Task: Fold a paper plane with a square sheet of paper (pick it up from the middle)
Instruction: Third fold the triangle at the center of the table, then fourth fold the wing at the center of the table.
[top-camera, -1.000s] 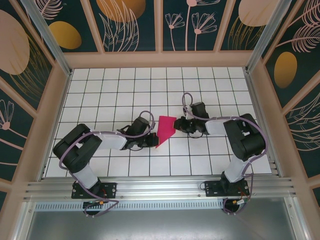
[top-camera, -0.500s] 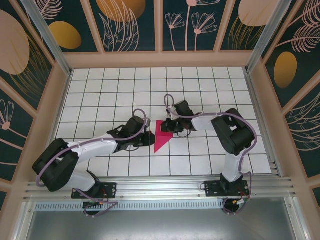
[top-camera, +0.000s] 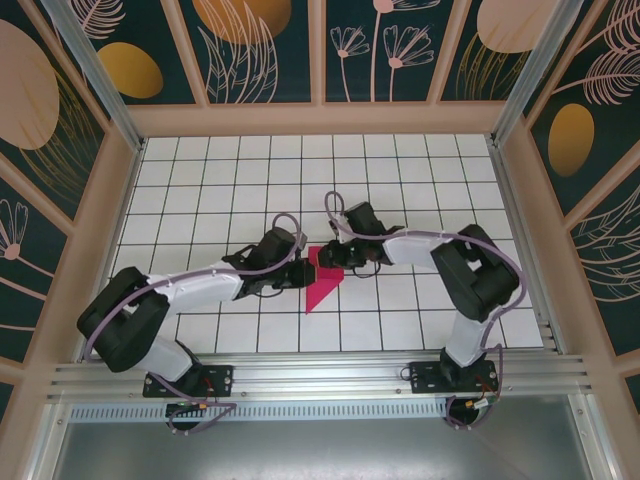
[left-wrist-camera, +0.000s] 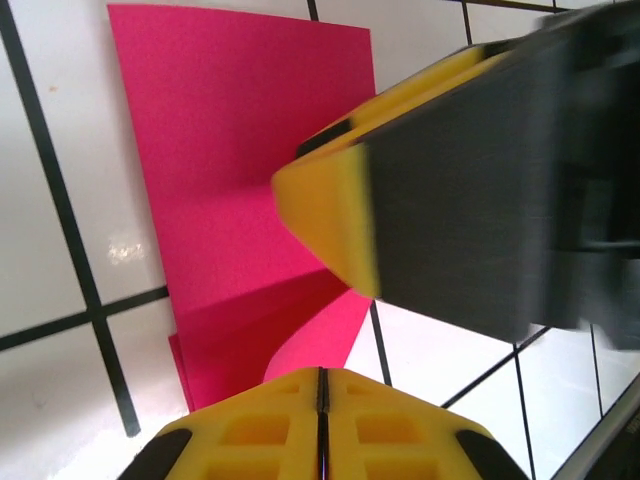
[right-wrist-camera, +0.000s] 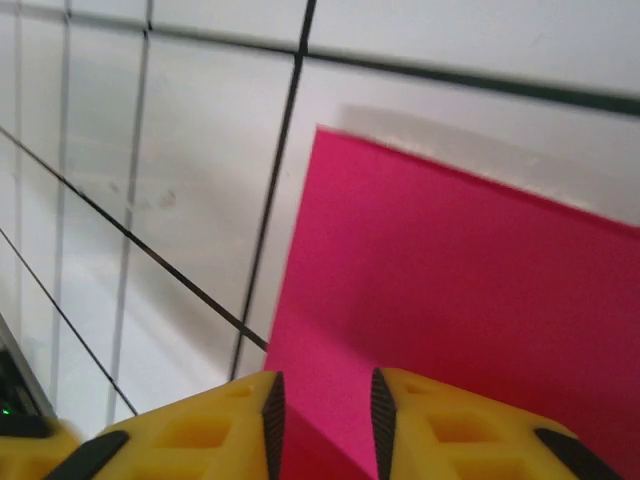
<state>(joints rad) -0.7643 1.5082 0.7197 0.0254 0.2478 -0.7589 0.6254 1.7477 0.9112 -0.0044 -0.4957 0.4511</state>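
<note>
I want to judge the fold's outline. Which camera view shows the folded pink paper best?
Top external: the folded pink paper shows nearly its whole pointed outline there. The left wrist view gives a close part with a raised flap; the right wrist view, one flat corner.

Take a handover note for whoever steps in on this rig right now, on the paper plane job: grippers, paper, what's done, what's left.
Sheet of paper: lying on the table between both grippers, already folded into a narrow strip with one pointed end.
Left gripper: shut, tips at a raised flap on the sheet; whether it pinches the flap is unclear.
Right gripper: slightly open, low over the sheet's far end.
Done: early folds.
Left: the remaining creases; it is not a finished plane yet.
</note>
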